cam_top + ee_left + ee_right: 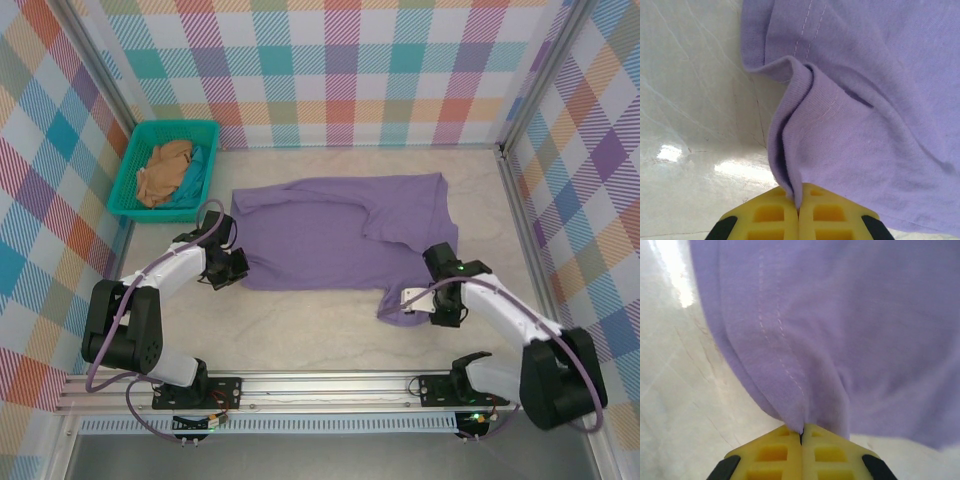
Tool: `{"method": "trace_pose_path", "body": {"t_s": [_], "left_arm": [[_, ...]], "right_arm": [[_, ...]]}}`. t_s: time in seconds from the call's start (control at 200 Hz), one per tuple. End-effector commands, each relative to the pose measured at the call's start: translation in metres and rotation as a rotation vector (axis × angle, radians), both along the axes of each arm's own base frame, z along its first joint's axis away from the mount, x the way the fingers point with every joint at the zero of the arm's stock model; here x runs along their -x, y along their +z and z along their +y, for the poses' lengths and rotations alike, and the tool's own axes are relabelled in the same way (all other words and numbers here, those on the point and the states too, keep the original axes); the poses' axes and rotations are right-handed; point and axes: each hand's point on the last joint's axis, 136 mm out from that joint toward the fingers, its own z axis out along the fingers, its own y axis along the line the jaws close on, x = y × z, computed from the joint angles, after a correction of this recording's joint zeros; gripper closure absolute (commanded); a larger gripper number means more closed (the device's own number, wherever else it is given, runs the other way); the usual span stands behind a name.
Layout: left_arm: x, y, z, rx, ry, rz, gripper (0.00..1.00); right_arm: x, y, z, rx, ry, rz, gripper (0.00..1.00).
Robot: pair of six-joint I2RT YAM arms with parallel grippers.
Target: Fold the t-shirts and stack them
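in the far left corner of the worktop (300,340), a teal plastic basket (178,124) with latticed walls. inside it, a crumpled tan t-shirt (165,170), heaped toward the left side.

across the middle of the worktop, the lavender t-shirt (330,235), spread mostly flat, far right part folded over itself, near right corner bunched.

from above: left gripper (235,266) at the shirt's near left corner, right gripper (412,300) at its near right corner, both arms bent low.

from the left wrist: moulded yellow jaws clenched on a pinched fold of the lavender t-shirt (880,125). above the pinch, a double-stitched hem curling over. to the left, pale veined surface with patches of glare.

from the right wrist: yellow jaws pressed tight on a gathered edge of the lavender t-shirt (850,330). soft lengthwise folds, with a line of stitching running down toward the pinch.

fine knit cloth, matte and limp; worktop hard, smooth and glossy.
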Motion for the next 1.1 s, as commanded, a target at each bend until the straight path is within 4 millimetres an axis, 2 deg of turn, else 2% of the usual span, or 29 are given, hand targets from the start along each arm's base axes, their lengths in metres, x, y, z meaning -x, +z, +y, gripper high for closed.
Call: {"method": "trace_pose_path", "body": {"t_s": [0.0,0.15,0.345,0.46,0.575,0.73,0.87,0.95,1.095], "left_arm": [[0.005,-0.002,0.001,0.016,-0.004,0.006,1.0],[0.01,-0.003,-0.001,0.028,-0.001,0.02,1.0],[0.023,-0.001,0.002,0.026,0.013,0.028,1.0],[0.033,0.006,0.007,0.014,0.03,0.021,1.0],[0.046,0.015,0.013,-0.004,0.046,0.009,1.0],[0.06,0.026,0.018,-0.014,0.065,-0.012,1.0],[0.065,0.026,0.019,-0.007,0.079,-0.005,1.0],[0.065,0.025,0.018,-0.005,0.082,-0.003,1.0],[0.059,0.03,0.02,-0.019,0.087,-0.006,1.0]], "right_arm": [[0.007,0.022,-0.008,0.002,-0.035,-0.054,1.0],[0.027,0.052,-0.021,0.018,-0.076,-0.102,1.0],[0.069,0.066,-0.051,0.118,-0.098,-0.108,1.0],[0.088,0.076,-0.057,0.105,-0.116,-0.133,1.0],[0.098,0.086,-0.051,0.038,-0.132,-0.159,1.0],[0.099,0.084,-0.051,0.036,-0.123,-0.17,1.0],[0.084,0.086,-0.054,0.058,-0.13,-0.24,1.0],[0.07,0.098,-0.053,0.038,-0.161,-0.32,1.0],[0.046,0.133,-0.044,-0.069,-0.255,-0.463,1.0]]}}
